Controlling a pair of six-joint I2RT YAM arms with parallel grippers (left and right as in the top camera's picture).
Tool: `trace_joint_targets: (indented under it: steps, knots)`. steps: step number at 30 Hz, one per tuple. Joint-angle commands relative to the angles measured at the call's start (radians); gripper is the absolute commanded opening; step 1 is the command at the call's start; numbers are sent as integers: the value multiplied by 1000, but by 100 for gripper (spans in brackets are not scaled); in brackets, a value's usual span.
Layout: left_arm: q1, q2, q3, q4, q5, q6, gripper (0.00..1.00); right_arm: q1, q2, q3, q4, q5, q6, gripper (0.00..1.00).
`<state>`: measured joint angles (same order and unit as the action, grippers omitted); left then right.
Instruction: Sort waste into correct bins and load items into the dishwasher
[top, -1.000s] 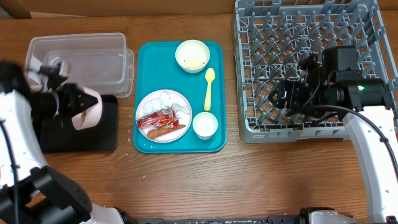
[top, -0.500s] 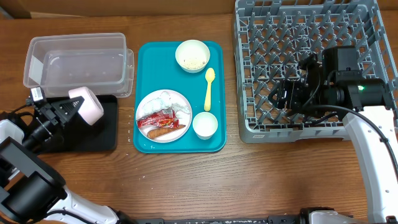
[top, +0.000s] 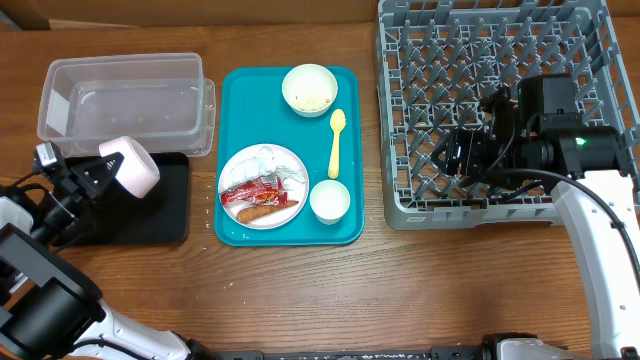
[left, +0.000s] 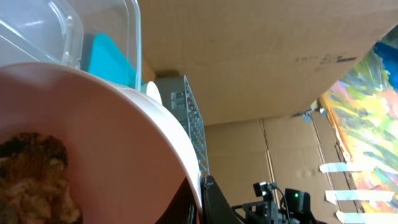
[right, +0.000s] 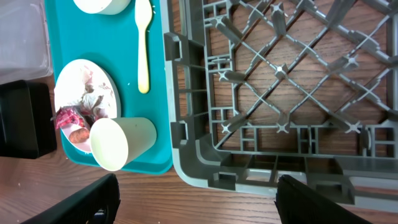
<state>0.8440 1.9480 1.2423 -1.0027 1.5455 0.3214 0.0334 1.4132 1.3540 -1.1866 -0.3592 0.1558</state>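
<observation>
Bowl update: my left pincer (top: 100, 175) is clamped on the rim of the pink bowl (top: 135, 168). The bowl hangs tipped on its side over the far edge of the black bin (top: 165, 218), just beside the clear tub (top: 125, 95). Wrist view shows brown scraps (left: 31, 168) sitting inside, so I reckon the dump isn't finished. What matters: the bin is straight below the bowl, so more roll should do it, no sideways travel. After that the dish rack (top: 400, 212) is way off right, past the teal tray (top: 232, 235). My right pincer (top: 452, 155) hovers over the rack's near-left corner, fingers spread wide, holding nothing, so it's the closer one for a handoff.
</observation>
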Motion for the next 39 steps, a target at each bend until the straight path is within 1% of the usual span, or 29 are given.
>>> trace_joint_targets:
  steps: [1,3,5,9,11,15,18,20,23,24,26,28,30,32,34,36,37,38,39]
  knots:
    - [22,11,-3,69,35,-183,4,-2,-6,26,0,-1,-8,83]
    - [31,12,-3,103,35,-293,4,-2,-6,26,-2,-1,-8,83]
    - [34,12,-3,106,36,-325,4,-2,-6,26,-2,-1,-8,83]
    - [32,12,-3,106,35,-319,4,-2,-6,26,-6,-1,-8,83]
    - [32,12,-3,102,35,-342,4,-2,-6,26,-7,-1,-8,82]
    - [32,11,-3,122,35,-344,4,-2,-6,26,-3,-1,-8,82]
    - [23,3,19,118,35,-303,4,-2,-6,26,-1,-1,-8,82]
    - [-8,-29,55,110,35,-283,4,-2,-6,26,0,-1,-8,82]
    - [-102,-107,161,118,11,-285,4,-2,-6,26,0,-1,-8,82]
    - [-148,-134,216,118,-39,-302,4,-2,-6,26,0,-1,-8,82]
    - [-247,-177,324,119,-195,-358,4,-2,-6,26,2,-1,-8,82]
    - [-370,-206,437,122,-394,-390,4,-2,-6,26,3,-1,-8,82]
    - [-503,-213,539,120,-609,-390,4,-2,-6,26,2,-1,-8,82]
    - [-652,-211,607,123,-866,-386,6,-2,-6,26,2,-1,-8,83]
    - [-789,-209,619,138,-1120,-335,10,-2,-6,26,2,-1,-8,82]
    - [-917,-186,618,143,-1333,-267,11,-2,-6,26,3,-1,-8,83]
    - [-970,-166,618,142,-1409,-235,11,-2,-6,26,4,-1,-8,83]
    - [-1049,-119,618,140,-1519,-198,9,-2,-6,26,6,-1,-8,83]
    - [-1085,-89,618,137,-1576,-192,7,-2,-6,26,8,0,-8,83]
